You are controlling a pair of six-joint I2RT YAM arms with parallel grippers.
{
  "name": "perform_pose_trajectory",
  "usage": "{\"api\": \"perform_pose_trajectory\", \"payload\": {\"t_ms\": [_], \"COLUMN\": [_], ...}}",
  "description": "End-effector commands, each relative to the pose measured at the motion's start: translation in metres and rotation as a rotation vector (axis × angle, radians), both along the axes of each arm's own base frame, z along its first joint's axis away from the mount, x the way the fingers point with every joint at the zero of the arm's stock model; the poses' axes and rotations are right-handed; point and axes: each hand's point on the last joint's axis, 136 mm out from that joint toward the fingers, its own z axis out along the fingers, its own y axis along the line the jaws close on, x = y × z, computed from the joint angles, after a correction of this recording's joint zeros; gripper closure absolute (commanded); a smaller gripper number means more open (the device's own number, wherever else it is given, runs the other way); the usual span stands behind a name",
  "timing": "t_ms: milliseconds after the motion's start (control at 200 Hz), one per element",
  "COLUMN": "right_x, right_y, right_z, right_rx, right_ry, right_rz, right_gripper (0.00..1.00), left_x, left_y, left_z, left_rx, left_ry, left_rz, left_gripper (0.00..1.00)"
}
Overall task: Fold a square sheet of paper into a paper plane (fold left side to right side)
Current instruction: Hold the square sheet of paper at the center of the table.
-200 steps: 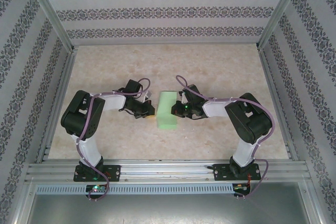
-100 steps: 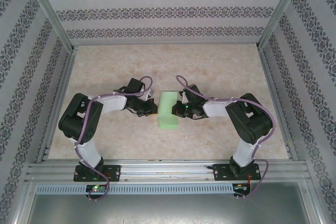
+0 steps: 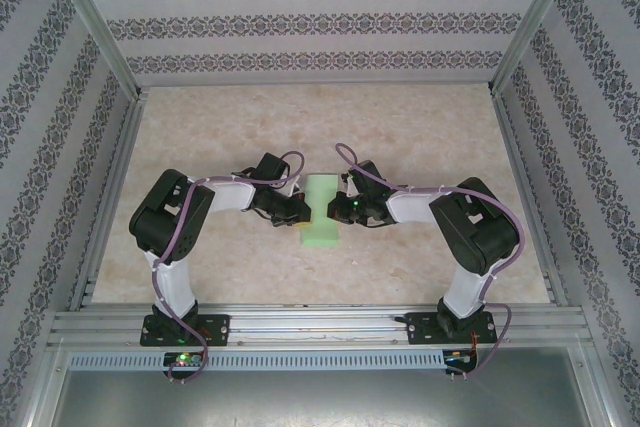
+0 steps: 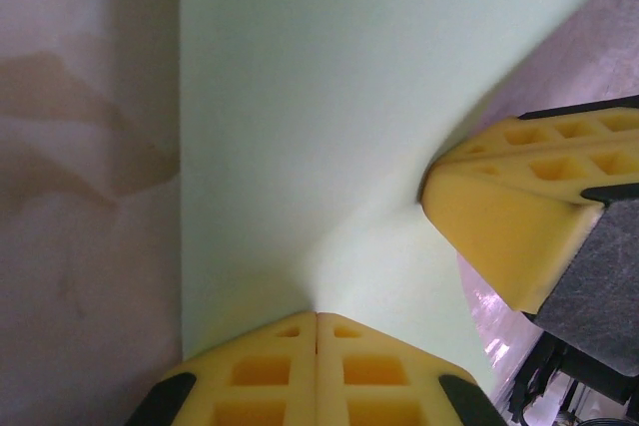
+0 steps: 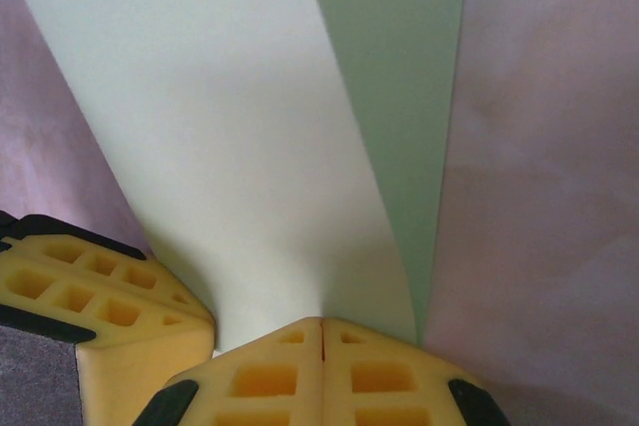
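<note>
The square sheet of paper (image 3: pixel 322 209), light green, lies doubled over as a narrow upright strip at the table's middle. My left gripper (image 3: pixel 302 209) is shut, its tips resting on the strip's left part. My right gripper (image 3: pixel 341 209) is shut too, with its tips on the right part. In the left wrist view my left gripper (image 4: pixel 318 318) touches the paper (image 4: pixel 319 127), with a right fingertip (image 4: pixel 509 216) close by. In the right wrist view my right gripper (image 5: pixel 321 324) presses the bowed upper layer (image 5: pixel 220 127); the lower layer (image 5: pixel 409 97) shows beside it.
The beige tabletop (image 3: pixel 420 127) stretches around the strip inside patterned walls. A metal rail (image 3: pixel 320 325) carrying both arm bases runs along the near edge. The two grippers' fingertips stand only a small gap apart over the paper.
My left arm has swung right, bringing its shut gripper from beside the paper onto its left part. The strip looks about as wide as before. The right arm has not moved.
</note>
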Motion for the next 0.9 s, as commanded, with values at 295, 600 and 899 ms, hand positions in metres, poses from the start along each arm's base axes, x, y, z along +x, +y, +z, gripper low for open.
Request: {"api": "perform_pose_trajectory", "payload": {"t_ms": [295,600,899], "right_x": [-0.002,0.018,0.034], "right_y": [0.005,0.039,0.05], "right_z": [0.019,0.039,0.017], "right_rx": [0.011,0.136,0.12], "right_ry": [-0.013,-0.083,-0.057], "right_rz": [0.027,0.053,0.042], "right_gripper": [1.0,1.0,1.0], "left_x": [-0.01,-0.009,-0.011], "left_y": [0.015,0.016,0.017], "left_z": [-0.035,-0.037,-0.039], "left_rx": [0.118,0.13,0.134], "left_ry": [0.041,0.045,0.054], "left_rz": [0.002,0.004,0.005], "left_gripper": [1.0,1.0,1.0]}}
